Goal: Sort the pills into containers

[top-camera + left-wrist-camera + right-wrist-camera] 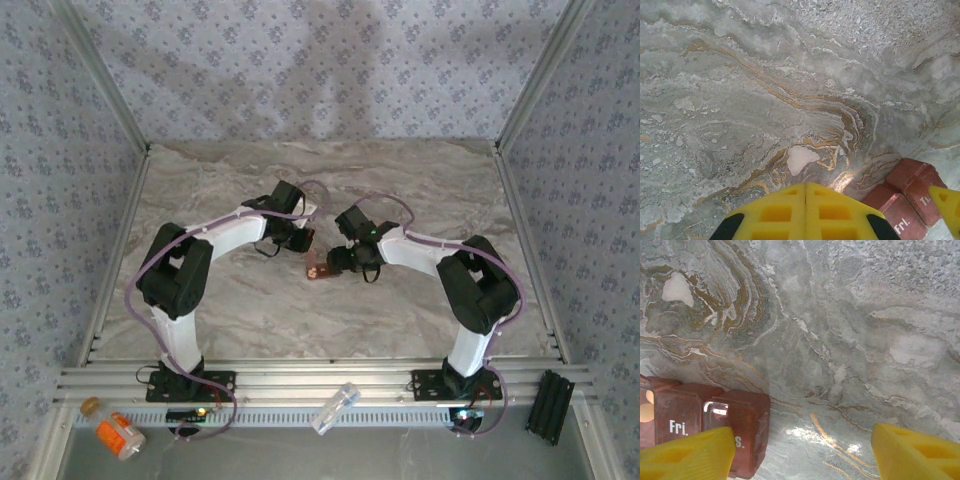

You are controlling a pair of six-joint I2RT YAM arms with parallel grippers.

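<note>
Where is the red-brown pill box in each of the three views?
Top external: the pill box lies near the picture's centre.
Left wrist: lower right corner.
Right wrist: lower left corner.
Shared landmark: the pale patch in the marble, seen in both wrist views.

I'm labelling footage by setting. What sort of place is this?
Probably a lab test cell for robot manipulation, not a home: left arm and right arm bolted to an aluminium rail, patterned backdrop walls, and a marble-print tabletop.
</note>
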